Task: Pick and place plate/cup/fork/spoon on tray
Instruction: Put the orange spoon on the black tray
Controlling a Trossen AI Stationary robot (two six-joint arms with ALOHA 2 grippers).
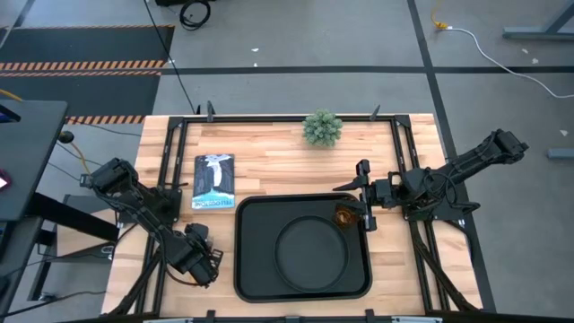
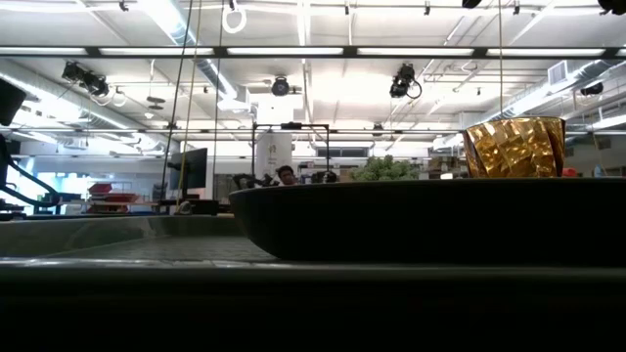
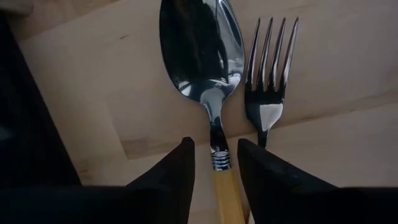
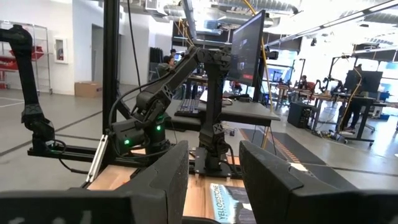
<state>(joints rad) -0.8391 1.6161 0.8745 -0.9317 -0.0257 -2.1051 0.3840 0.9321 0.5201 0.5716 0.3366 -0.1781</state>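
Note:
The black tray (image 1: 247,269) lies at the table's near middle. The round black plate (image 1: 311,251) rests flat in it and also shows in the low view (image 2: 421,220). The amber cup (image 1: 345,216) stands upright in the tray's far right corner and shows in the low view too (image 2: 514,147). The spoon (image 3: 202,56) and the fork (image 3: 268,68) lie side by side on the wood left of the tray. My left gripper (image 3: 216,171) is open low over them, its fingers on either side of the spoon's handle without touching it. My right gripper (image 4: 213,180) is open and empty, above the tray's far right corner by the cup.
A book (image 1: 214,183) lies on the table just beyond the tray's far left corner. A small green plant (image 1: 322,128) stands at the far edge. Black frame rails run along the table's left and right sides.

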